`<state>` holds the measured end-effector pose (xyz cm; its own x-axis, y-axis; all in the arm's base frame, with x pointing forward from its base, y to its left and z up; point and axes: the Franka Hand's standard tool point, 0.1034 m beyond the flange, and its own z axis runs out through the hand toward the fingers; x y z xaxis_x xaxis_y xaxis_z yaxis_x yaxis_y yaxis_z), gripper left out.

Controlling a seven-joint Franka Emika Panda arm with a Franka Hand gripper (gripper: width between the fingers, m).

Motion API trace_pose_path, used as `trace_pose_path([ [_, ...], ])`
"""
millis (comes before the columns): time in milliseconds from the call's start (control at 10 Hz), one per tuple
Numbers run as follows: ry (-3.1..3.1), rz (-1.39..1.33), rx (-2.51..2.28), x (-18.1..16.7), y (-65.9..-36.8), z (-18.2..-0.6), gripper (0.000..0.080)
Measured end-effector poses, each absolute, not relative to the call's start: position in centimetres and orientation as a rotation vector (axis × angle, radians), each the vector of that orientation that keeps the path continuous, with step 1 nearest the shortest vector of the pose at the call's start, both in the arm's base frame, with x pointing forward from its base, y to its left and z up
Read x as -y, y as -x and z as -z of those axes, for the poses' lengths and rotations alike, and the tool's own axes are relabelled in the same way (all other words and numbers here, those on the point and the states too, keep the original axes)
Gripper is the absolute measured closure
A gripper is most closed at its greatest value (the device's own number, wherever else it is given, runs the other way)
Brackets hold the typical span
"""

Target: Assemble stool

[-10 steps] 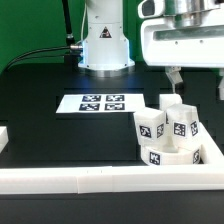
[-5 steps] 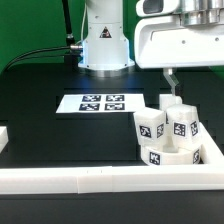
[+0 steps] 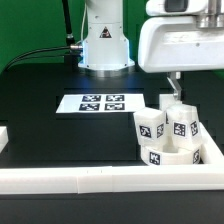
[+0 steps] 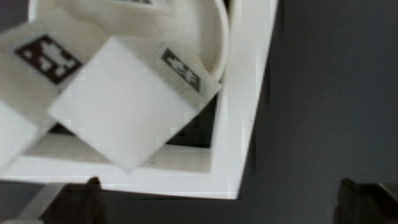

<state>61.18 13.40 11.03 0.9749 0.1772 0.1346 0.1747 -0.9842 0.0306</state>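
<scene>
The stool parts huddle in the corner of the white rails at the exterior view's right. The round seat (image 3: 166, 156) lies low, with two tagged leg blocks (image 3: 150, 126) (image 3: 184, 122) standing on it and a third (image 3: 171, 101) behind. My gripper (image 3: 198, 88) hangs open just above and behind them, one finger (image 3: 174, 84) showing over the rear block. In the wrist view a leg block (image 4: 121, 105) fills the middle, tilted, with tagged faces beside it. Its dark fingertips (image 4: 79, 200) stand wide apart around nothing, gripper (image 4: 222, 205) open.
A long white rail (image 3: 90, 179) runs along the front, with a side rail (image 3: 214, 152) at the exterior view's right and a rail end (image 3: 3, 137) at its left. The marker board (image 3: 99, 103) lies flat before the robot base (image 3: 104, 45).
The gripper has drifted a little toward the exterior view's left and lower, closer over the leg blocks. Its jaws stay wide. The parts have not moved.
</scene>
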Motion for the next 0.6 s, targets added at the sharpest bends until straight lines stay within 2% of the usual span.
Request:
trace_pose_path([
  [600, -2.846, -0.178, -1.061, -11.6, -61.0, -10.1, 0.0151],
])
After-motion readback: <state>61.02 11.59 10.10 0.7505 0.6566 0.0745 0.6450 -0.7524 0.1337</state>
